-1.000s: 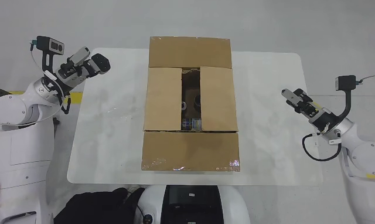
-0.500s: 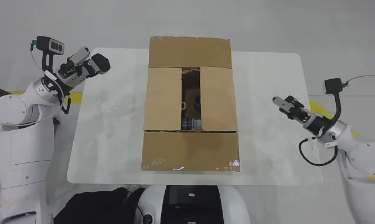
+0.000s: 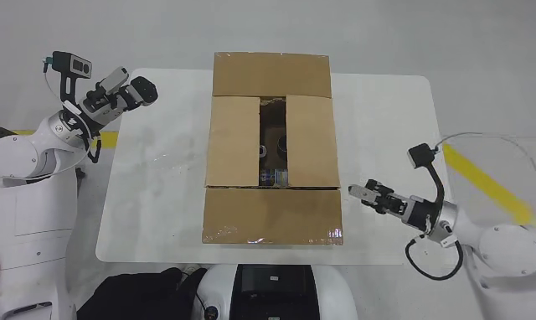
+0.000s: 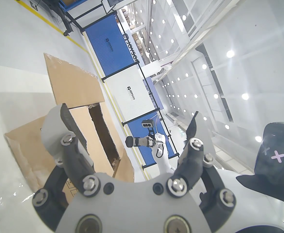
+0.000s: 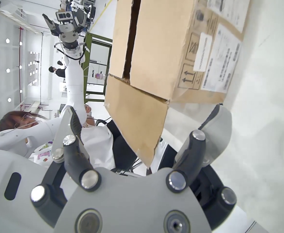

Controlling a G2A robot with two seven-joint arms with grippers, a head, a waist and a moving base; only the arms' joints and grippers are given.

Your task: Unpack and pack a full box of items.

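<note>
My right jaws have swung in from the tabletop (image 3: 151, 194) edge and now hang open and empty near the near right corner of the box (image 3: 272, 144). It sits mid-tabletop; my left jaws are open, well apart.

Super bright in here tbh. Even white light from overhead, w/ rows of round ceiling spots (image 4: 230, 54) that bloom into hazy blobs in the left wrist view, and a pale glare washes over that whole side. The table (image 3: 151, 219) is white and a bit shiny, so from the top it's nearly blown out w/ patchy sheen. Shadows are soft and faint, barely anything around the box (image 3: 272, 215). The only rly dark spot is the gap (image 3: 273, 144) btw the flaps, can't make out much inside. Both wrist cams are fisheye, so straight lines bend hard near the edges, esp. the box wall (image 5: 180, 37) in the right wrist view.
</note>
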